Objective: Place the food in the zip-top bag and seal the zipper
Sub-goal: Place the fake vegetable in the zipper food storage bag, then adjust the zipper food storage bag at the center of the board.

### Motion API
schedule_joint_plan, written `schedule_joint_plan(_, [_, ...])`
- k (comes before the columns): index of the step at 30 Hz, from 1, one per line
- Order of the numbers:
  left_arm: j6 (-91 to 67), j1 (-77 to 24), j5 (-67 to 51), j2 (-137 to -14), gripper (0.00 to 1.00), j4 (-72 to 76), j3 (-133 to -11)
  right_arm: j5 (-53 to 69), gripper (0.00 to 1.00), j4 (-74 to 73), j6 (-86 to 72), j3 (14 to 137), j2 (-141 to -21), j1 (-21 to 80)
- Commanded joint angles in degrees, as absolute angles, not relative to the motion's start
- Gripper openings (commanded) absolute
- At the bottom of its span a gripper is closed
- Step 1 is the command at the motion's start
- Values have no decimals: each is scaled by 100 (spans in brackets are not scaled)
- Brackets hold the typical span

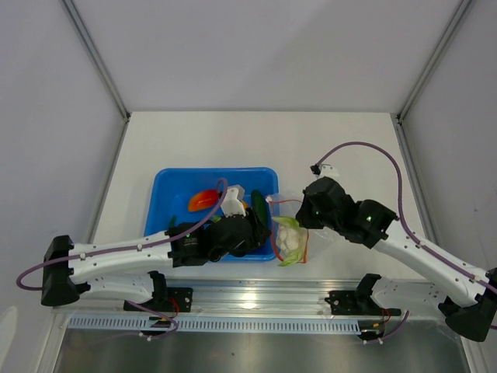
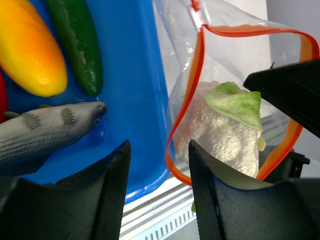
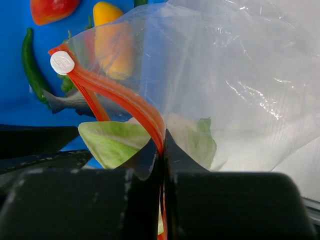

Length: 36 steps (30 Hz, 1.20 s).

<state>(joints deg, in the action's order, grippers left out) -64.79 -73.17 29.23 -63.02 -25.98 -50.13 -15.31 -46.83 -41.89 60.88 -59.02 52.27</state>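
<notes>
Between right fingers [image 3: 100,200], red-orange zipper [image 3: 125,97] of clear zip-top bag [image 3: 240,75].

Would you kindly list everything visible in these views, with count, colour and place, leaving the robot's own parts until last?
table: one, white, under everything
tray: one, blue, on the table
tomato: one, red-orange, in the tray
mango: one, yellow-orange, in the tray
cucumber: one, dark green, beside the mango
fish: one, grey, in the tray
slim pepper: one, green, in the tray
bag: one, clear, right of the tray, mouth open
zipper: one, red-orange, along the bag's mouth
cauliflower: one, white with green leaf, inside the bag
left hand: one, black, open, empty, over the tray's edge
right hand: one, black, shut on the zipper
</notes>
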Motion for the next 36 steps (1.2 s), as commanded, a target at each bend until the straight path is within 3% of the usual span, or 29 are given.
schedule_joint_plan(1, [-6337,-7365,2707,-6442,51,-2022,-5018,-1521,0,-4588,-4236,6354,-5757,5221])
schedule_joint_plan(7, [-6240,-7374,2479,-6688,43,-1741,-5080,-1521,0,-4641,-4228,6407,-5766,5212])
schedule_joint_plan(24, [-6284,-7383,2593,-7382,38,-1854,-5396,-1441,0,-4641,-4245,6442,-5695,5212])
schedule_joint_plan(32, [-6047,-7453,2566,-7085,29,-1828,-5326,-1626,0,-4904,-4210,6591,-5494,5194])
schedule_joint_plan(36, [-5670,-7515,2444,-6856,29,-1566,-5265,-1679,0,-5053,-4219,6680,-5370,5177])
